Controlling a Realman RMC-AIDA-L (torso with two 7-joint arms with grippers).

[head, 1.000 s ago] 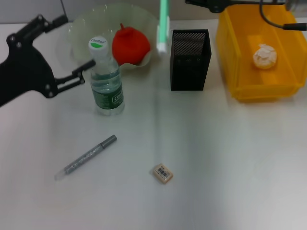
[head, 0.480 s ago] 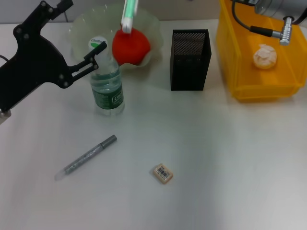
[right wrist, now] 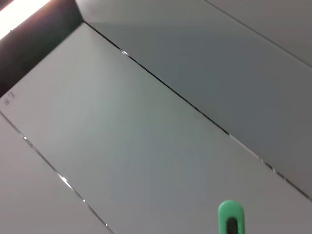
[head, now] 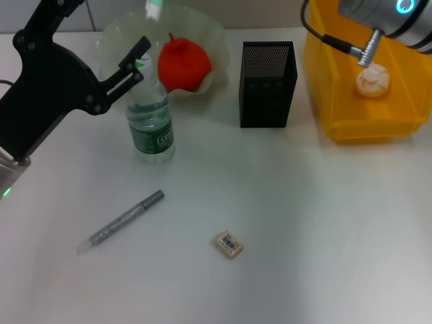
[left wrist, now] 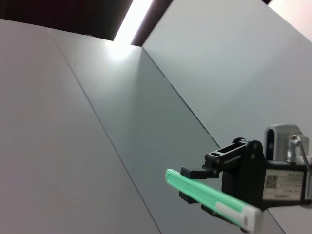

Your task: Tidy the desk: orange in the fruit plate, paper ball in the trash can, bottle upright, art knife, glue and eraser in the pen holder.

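Left gripper [head: 135,61] is up in the air, only overlapping the top of the clear plastic water bottle with the green label [head: 152,121] in the head view, black jaws spread, nothing between them. It's not actually touching. The bottle stands upright, and the gripper is moving clear of it, empty.

Right gripper [left wrist: 194,184] only shows in the left wrist view, clamped on a green-and-white stick [left wrist: 209,197], which I'd say is the glue. It's held high: the head view only catches its tip at the very top, above the plate. Makes sense to carry it that high, since it has to clear the rim of the black mesh pen holder [head: 268,84] and drop in from above.

Counting it all up:
- one red-orange round fruit [head: 183,64], sitting in the clear wavy fruit plate [head: 115,40]
- one crumpled paper ball [head: 373,79], in the yellow plastic bin [head: 364,128]
- one bottle, one pen holder, one stick in the air
- one silver pen-shaped art knife [head: 121,221], flat on the white desk [head: 324,223]
- one tan eraser with a barcode sticker [head: 229,244], near the knife but not touching

So I'd say three items are left for the holder.
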